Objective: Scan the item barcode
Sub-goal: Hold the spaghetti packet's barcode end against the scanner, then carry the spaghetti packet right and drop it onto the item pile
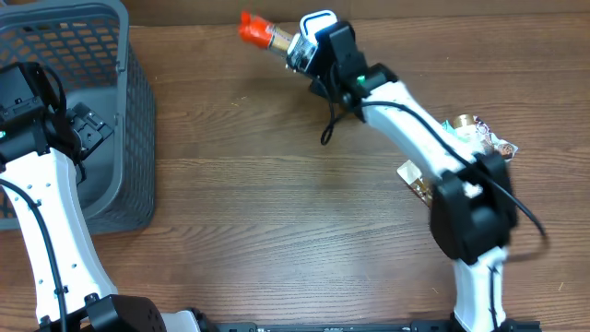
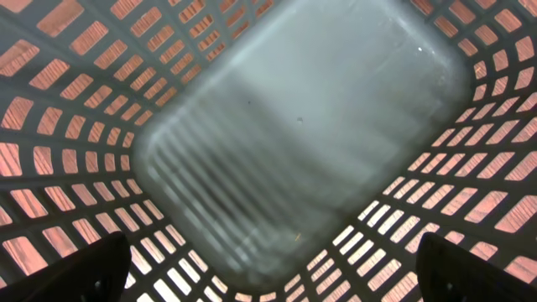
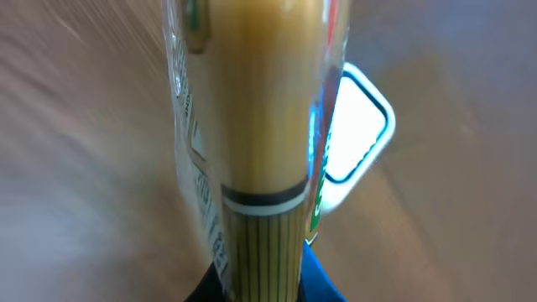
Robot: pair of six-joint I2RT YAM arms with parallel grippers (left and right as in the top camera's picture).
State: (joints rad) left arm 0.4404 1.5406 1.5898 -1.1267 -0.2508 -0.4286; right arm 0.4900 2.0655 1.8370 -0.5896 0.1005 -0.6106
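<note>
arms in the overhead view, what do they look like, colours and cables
The left arm and right arm have white tubular links, bulky black joint housings and thin black cables looping alongside. The right arm shows a small green light near its wrist.

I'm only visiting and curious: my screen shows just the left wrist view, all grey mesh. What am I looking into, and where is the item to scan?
Observer: That mesh is a grey basket at the left end of the table. The left pincer hangs open inside it, holding nothing.
Operator: And the item?
Observer: The right pincer is shut on a clear plastic packet with an orange-red end at the far side of the table.
Operator: Is a scanner there?
Observer: A white pad with a blue outline lies next to the packet. I can't confirm that it's the scanner.
</note>
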